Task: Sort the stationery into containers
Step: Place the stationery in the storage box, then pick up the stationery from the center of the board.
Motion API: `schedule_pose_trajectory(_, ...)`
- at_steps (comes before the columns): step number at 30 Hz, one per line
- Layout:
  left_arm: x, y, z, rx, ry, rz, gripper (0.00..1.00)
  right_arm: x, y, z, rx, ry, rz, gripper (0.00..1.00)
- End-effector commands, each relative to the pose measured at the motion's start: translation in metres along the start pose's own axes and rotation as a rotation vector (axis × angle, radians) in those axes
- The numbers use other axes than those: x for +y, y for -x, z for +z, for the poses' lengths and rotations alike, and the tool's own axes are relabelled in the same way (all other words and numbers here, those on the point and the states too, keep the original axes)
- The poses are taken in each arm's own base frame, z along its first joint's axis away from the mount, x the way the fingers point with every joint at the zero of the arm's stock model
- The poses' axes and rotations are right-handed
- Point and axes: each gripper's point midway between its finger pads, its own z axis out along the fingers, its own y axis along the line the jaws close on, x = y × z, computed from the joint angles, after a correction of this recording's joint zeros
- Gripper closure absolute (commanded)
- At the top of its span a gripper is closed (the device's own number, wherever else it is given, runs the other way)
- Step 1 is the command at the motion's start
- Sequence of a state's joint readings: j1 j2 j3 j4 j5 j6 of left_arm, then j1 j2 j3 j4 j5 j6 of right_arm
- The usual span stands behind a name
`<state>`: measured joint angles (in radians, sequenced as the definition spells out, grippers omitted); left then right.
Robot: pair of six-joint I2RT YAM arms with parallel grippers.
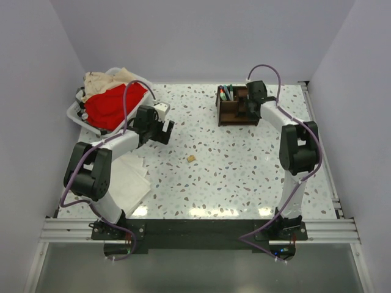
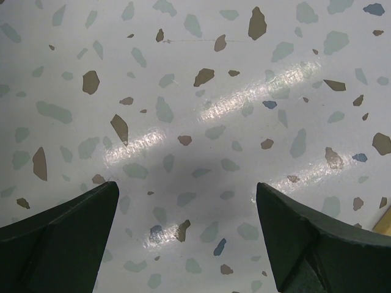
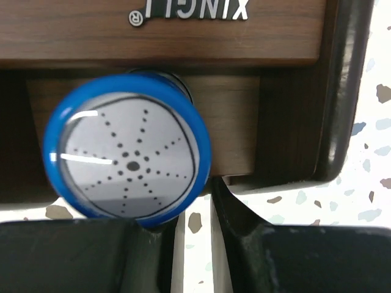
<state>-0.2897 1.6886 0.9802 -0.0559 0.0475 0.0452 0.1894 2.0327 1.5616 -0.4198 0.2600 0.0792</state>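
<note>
One view (R wrist) shows blue-rimmed cap (image 3: 127, 157) by organizer (image 3: 165, 30).

The dark brown wooden organizer (image 1: 232, 113) stands upright, its compartments open on top. Several slim pens (image 1: 226, 93) stand on end in its back left compartment. A blue-rimmed stub (image 3: 128, 155), its grey dotted face seen end-on, is held in the right gripper before the organizer's lettered wall. A small tan eraser (image 1: 191, 158) lies well apart from the organizer, to its near left.
</note>
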Motion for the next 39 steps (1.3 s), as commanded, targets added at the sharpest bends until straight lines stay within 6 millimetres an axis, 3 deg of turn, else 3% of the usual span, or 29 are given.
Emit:
schedule_pose_trajectory(1, 0.004, 0.019, 0.000, -0.041, 0.012, -0.002, 0.00, -0.007, 0.035, -0.004, -0.098, -0.035, 0.048, 0.89)
schedule_pose_trajectory(2, 0.005, 0.019, 0.001, -0.042, 0.014, -0.003, 0.00, -0.007, 0.036, -0.005, -0.098, -0.032, 0.043, 0.75)
schedule_pose_trajectory(5, 0.004, 0.020, 0.001, -0.043, 0.010, 0.000, 0.00, -0.006, 0.037, -0.009, -0.100, -0.023, 0.039, 0.56)
schedule_pose_trajectory(6, 0.004, 0.021, 0.002, -0.044, 0.009, -0.002, 0.00, -0.005, 0.039, -0.012, -0.106, -0.017, 0.039, 0.53)
schedule_pose_trajectory(12, 0.004, 0.021, 0.000, -0.048, 0.005, -0.005, 0.00, -0.006, 0.036, -0.026, -0.100, 0.004, 0.039, 0.47)
schedule_pose_trajectory(17, 0.003, 0.022, -0.005, -0.060, 0.003, -0.001, 0.00, -0.011, 0.031, -0.054, -0.100, 0.017, 0.054, 0.46)
schedule_pose_trajectory(18, 0.002, 0.022, -0.006, -0.064, 0.000, 0.000, 0.00, -0.010, 0.018, -0.056, -0.066, 0.026, 0.050, 0.46)
schedule_pose_trajectory(20, 0.001, 0.023, -0.008, -0.070, -0.003, 0.000, 0.00, -0.012, 0.013, -0.072, -0.064, 0.039, 0.060, 0.46)
schedule_pose_trajectory(21, 0.001, 0.023, -0.010, -0.075, -0.002, 0.000, 0.00, -0.012, -0.004, -0.074, -0.022, 0.048, 0.050, 0.46)
schedule_pose_trajectory(24, 0.001, 0.027, -0.014, -0.091, 0.000, 0.008, 0.00, 0.014, -0.030, -0.094, 0.034, 0.238, -0.033, 0.45)
schedule_pose_trajectory(25, 0.001, 0.027, -0.014, -0.094, 0.002, 0.010, 0.00, 0.046, -0.038, -0.109, 0.055, 0.449, -0.072, 0.45)
schedule_pose_trajectory(28, 0.006, 0.026, -0.017, -0.096, 0.035, 0.010, 0.00, 0.088, -0.061, -0.137, 0.039, 0.683, -0.411, 0.46)
schedule_pose_trajectory(29, 0.009, 0.023, -0.018, -0.091, 0.053, 0.007, 0.00, 0.114, -0.071, -0.154, -0.016, 0.828, -0.629, 0.48)
schedule_pose_trajectory(30, 0.013, 0.024, -0.019, -0.101, 0.077, 0.003, 0.00, 0.122, -0.084, -0.168, 0.000, 0.911, -0.735, 0.50)
schedule_pose_trajectory(32, 0.015, 0.022, -0.020, -0.105, 0.087, 0.014, 0.00, 0.144, -0.093, -0.183, -0.096, 1.018, -0.969, 0.51)
schedule_pose_trajectory(35, 0.017, 0.023, -0.029, -0.115, 0.098, 0.020, 0.00, 0.165, -0.106, -0.192, -0.198, 1.089, -1.229, 0.49)
schedule_pose_trajectory(39, 0.012, 0.027, -0.037, -0.137, 0.073, 0.047, 0.00, 0.195, -0.106, -0.188, -0.339, 1.142, -1.420, 0.46)
